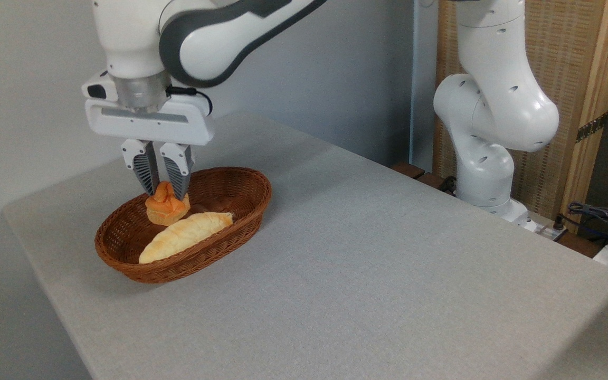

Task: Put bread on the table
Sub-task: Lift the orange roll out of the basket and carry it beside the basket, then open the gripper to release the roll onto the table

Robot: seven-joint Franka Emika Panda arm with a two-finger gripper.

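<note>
The bread [167, 208], a small orange-golden knotted bun, hangs just above the inside of the brown wicker basket [240, 221]. My gripper [165, 194] points straight down and is shut on the bun's top, squeezing it between both fingers. The bun is lifted off the basket floor and sits above the left part of the basket. The light grey table [367, 253] stretches out to the right and front of the basket.
A long pale yellow loaf [185, 236] lies tilted in the basket, right under and in front of the bun. The arm's white base [486, 174] stands at the table's far right edge. Cables [605, 216] lie beyond it at the right.
</note>
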